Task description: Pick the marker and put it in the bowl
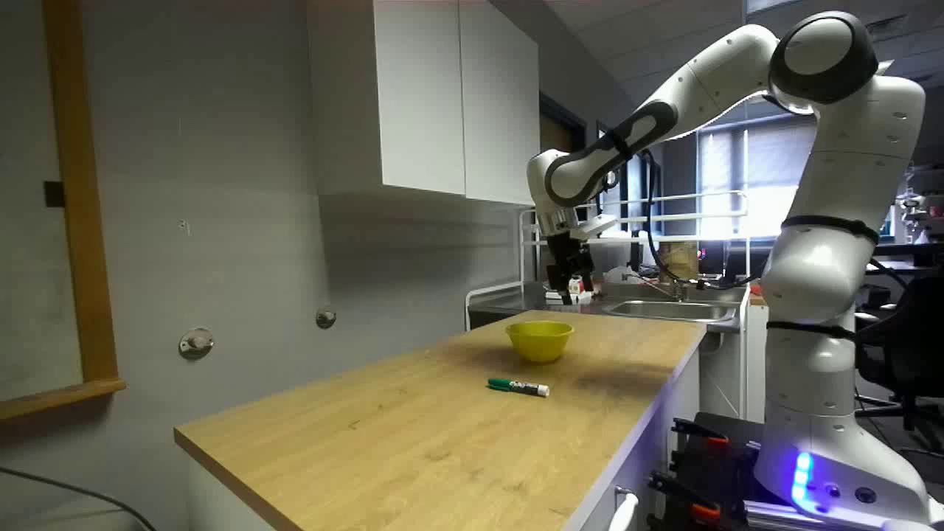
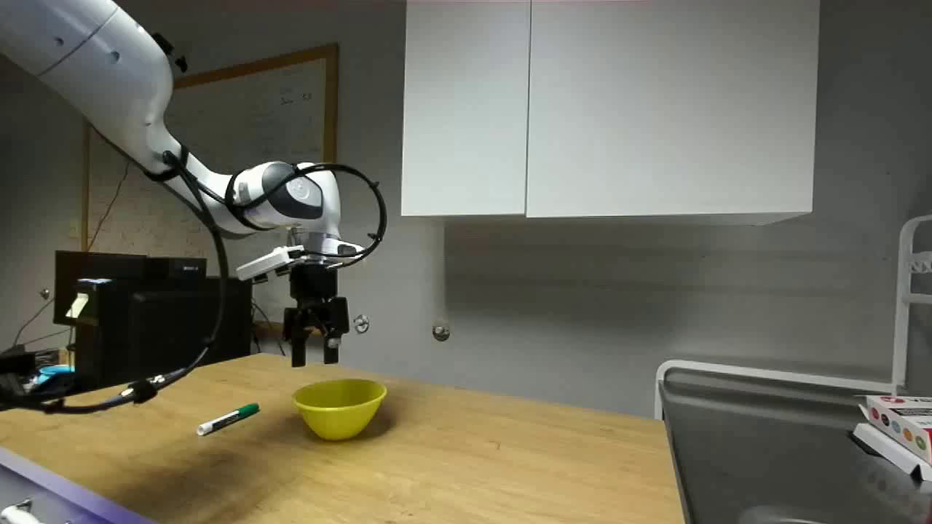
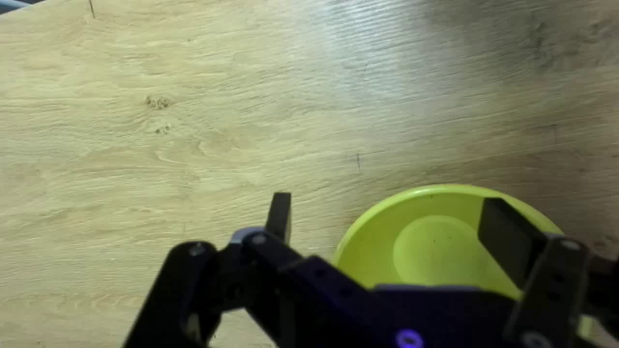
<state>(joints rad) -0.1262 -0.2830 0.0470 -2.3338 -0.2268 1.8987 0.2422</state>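
The wrist view shows the jaws spread apart, one tip over the bowl (image 3: 370,241), the other over the counter (image 3: 169,174). In an exterior view, the marker (image 1: 518,387) lies near the bowl, well inside the counter's long edges; a broad stretch separates it from the leftmost corner.

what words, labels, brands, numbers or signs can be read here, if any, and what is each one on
None can be read with certainty.
On the marker: dark print along the barrel, too small and blurred to read.
On the whiteboard: faint handwriting, too blurred to read.
On the box at the edge of an exterior view: print, too small to read.
On the bowl: no lettering shows.
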